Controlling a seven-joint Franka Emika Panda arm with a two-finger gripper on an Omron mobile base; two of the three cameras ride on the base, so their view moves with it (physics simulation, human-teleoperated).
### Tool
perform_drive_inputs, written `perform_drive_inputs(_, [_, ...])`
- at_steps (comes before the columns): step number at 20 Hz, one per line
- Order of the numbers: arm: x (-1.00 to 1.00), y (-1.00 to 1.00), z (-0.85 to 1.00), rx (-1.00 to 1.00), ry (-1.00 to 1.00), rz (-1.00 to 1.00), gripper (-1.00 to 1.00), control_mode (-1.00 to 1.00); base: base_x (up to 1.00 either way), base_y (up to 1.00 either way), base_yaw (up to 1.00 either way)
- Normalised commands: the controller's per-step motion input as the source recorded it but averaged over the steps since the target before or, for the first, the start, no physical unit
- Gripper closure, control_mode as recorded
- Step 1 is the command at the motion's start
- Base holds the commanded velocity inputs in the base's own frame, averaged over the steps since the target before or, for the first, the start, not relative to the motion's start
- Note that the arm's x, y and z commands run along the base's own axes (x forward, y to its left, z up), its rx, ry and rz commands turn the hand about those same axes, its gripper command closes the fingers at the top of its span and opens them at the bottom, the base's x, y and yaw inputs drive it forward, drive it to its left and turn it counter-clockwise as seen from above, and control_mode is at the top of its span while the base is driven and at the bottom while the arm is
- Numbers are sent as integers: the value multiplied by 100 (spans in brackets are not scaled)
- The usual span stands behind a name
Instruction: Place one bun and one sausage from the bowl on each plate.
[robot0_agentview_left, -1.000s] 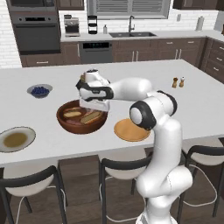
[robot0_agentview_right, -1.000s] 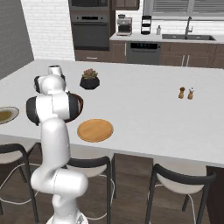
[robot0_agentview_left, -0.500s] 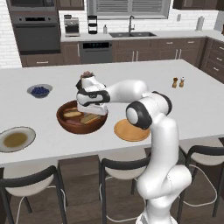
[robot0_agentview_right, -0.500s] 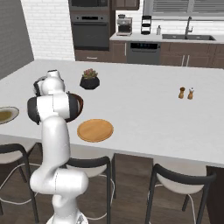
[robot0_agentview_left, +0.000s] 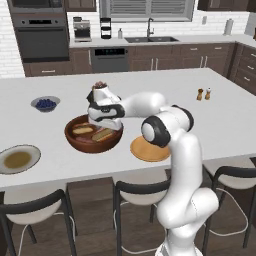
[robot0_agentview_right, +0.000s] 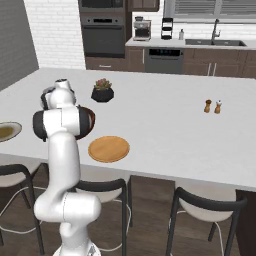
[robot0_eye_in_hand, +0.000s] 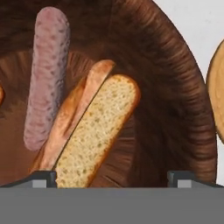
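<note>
— So, what is seen inside the bowl (robot0_agentview_left: 93, 134)?

— A split bun (robot0_eye_in_hand: 87, 135) is seen, golden outside and pale and crumbly on its cut face. A long pink sausage (robot0_eye_in_hand: 46, 74) is laid beside it. More food is seen at the far side of the bowl in the left base view. The bowl is dark brown wood, deep and round.

— Where is the bowl placed?

— It is set on the white worktop (robot0_agentview_left: 165, 90), near the front edge. The orange plate (robot0_agentview_left: 149, 149) is laid just beside it on one side. The plate with the pale rim (robot0_agentview_left: 18, 159) is laid well apart on the other side.

— And the fingers (robot0_eye_in_hand: 112, 177)?

— They are held right over the bowl, spread wide apart. Nothing is gripped between them.

— What else is found on the worktop?

— A small bowl of blueberries (robot0_agentview_left: 45, 103), a dark plant pot (robot0_agentview_right: 102, 93) and two little shakers (robot0_agentview_left: 203, 93) are seen. Much bare white space is left around the shakers. Dark stools (robot0_agentview_left: 135, 192) are tucked under the front edge. An oven (robot0_agentview_left: 41, 37) and a sink (robot0_agentview_left: 150, 39) are seen behind.
</note>
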Motion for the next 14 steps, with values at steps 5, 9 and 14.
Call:
perform_drive_inputs(5, [42,13,-17,0,-3,-4,-100,-100,0,0,0])
perform_drive_inputs(9, [35,13,-26,0,-1,-5,-100,-100,0,0,0])
perform_drive_inputs(14, [29,8,-21,0,-1,-5,-100,-100,0,0,0])
